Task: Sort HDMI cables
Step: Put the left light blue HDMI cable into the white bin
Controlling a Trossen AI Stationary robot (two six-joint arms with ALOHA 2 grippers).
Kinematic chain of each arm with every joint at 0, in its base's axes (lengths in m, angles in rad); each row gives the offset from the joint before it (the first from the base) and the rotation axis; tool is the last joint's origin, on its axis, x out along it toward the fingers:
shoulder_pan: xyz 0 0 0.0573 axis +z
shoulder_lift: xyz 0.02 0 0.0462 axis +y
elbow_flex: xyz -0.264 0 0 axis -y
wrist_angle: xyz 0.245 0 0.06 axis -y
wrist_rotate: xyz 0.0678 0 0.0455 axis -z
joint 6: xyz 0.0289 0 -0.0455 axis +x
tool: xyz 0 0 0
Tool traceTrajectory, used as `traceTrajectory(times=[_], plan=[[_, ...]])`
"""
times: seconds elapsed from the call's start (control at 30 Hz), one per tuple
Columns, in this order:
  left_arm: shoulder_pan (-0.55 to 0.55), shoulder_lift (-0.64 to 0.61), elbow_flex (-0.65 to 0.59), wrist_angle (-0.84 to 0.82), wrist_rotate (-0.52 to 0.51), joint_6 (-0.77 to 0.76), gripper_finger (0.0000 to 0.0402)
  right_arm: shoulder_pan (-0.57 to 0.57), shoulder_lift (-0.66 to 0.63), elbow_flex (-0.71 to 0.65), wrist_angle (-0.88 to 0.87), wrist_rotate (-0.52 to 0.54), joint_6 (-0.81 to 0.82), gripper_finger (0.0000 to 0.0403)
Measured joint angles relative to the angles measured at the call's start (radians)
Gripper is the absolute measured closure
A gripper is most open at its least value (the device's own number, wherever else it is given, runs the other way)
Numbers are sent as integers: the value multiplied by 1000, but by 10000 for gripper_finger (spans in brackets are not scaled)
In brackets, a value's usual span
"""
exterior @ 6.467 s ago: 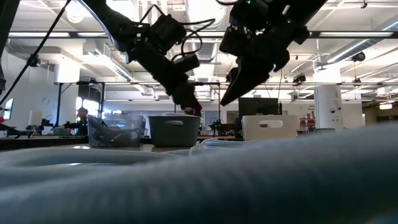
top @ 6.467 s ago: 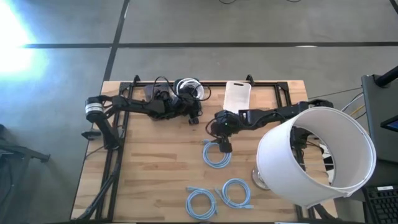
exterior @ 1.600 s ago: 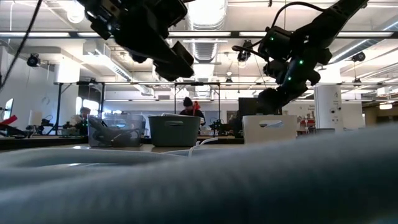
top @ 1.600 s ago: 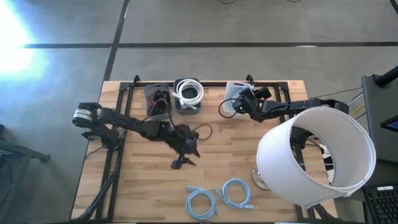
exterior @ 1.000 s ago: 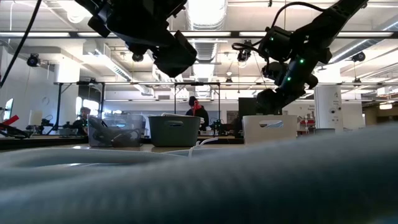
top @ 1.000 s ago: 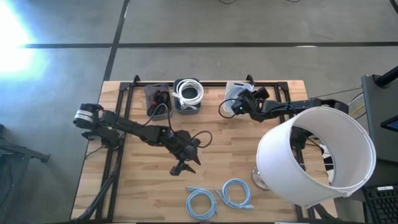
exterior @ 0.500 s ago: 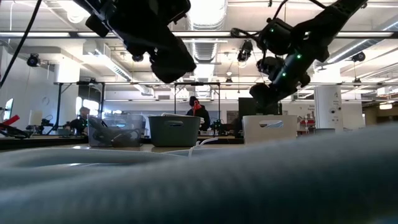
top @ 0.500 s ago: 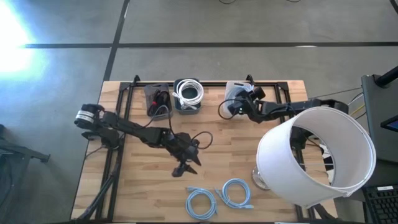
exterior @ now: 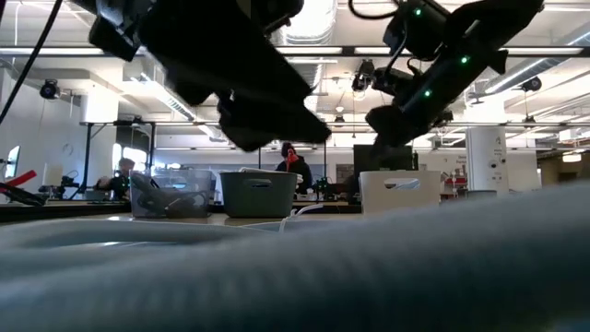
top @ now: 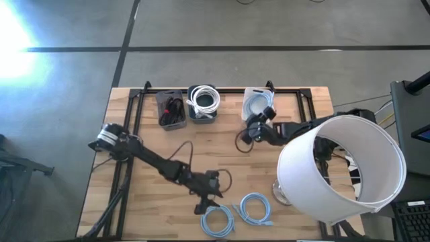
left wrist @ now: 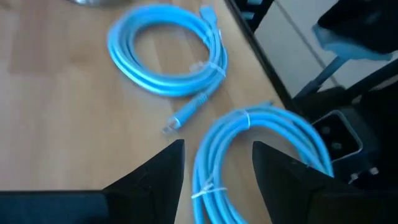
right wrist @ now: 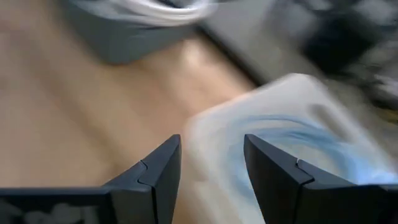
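Observation:
Two light blue HDMI cable coils lie flat near the table's near edge, one [top: 217, 220] on the left and one [top: 254, 208] on the right. My left gripper [top: 204, 204] is open just above the left coil [left wrist: 258, 152], whose rim runs between the fingers in the left wrist view; the other coil [left wrist: 166, 57] lies beyond. My right gripper [top: 251, 128] is open and empty, on the near side of a white bin [top: 256, 102] that holds a light blue coil [right wrist: 298, 140]. A grey bin [top: 203, 103] holds a white cable. A clear bin [top: 171, 109] holds black cables.
The three bins stand in a row along the table's far edge [exterior: 258, 192]. A large white lampshade [top: 342, 171] covers the table's right near corner, close to the right arm. Bare wood [top: 154, 208] lies between the bins and the near coils.
My left gripper has moved from the table's middle toward the near edge and down over the left light blue coil. My right gripper has drawn back from above the white bin toward the near side. A light blue coil now lies in that bin.

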Motion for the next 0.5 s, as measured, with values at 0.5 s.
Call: traceTrajectory(times=[0.5], plan=[[-95,211,79,-6,-181,-125,212,151,0,0,199,-763,-49,248]])
